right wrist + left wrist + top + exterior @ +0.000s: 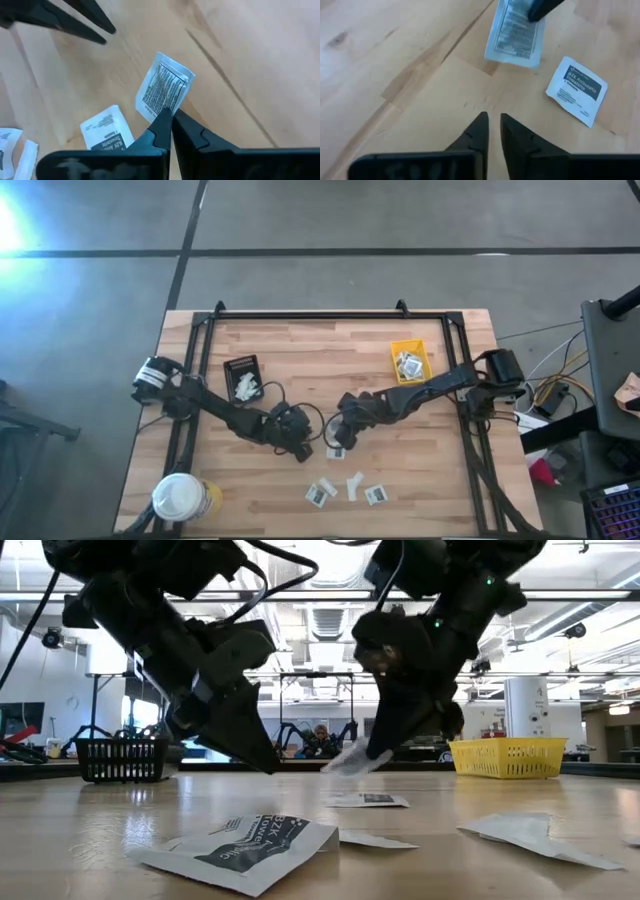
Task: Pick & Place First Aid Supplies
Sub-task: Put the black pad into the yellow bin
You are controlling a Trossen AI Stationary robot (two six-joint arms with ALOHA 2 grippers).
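Overhead and wrist views, two-arm packet sorting. The right gripper point(171, 116) is clenched on the edge of a white printed packet point(165, 87), lifted just clear of the wooden table point(300, 350) near its centre; the low view shows the packet hanging from the fingertips above the surface. The left gripper point(492, 122) hovers just beside it over bare wood, its fingers a narrow slit apart and holding nothing.

Progress: the yellow bin point(411, 362) at the right rear already holds a few packets, and a small white heap point(246, 388) lies in the black tray point(241, 366) at the left rear. Remaining work appears to be the held packet, one antiseptic towelette packet point(576, 90) lying flat just beside the grippers, and a loose cluster of packets and a pale strip point(345, 490) near the front edge. By this count the sort seems partly done, with several items left.

Surroundings: a round white-lidded yellow tub point(185, 498) stands at the front left corner, well apart from the work. The two arms converge closely at mid-table, so the likeliest obstruction to carrying the packet away is the other arm itself.
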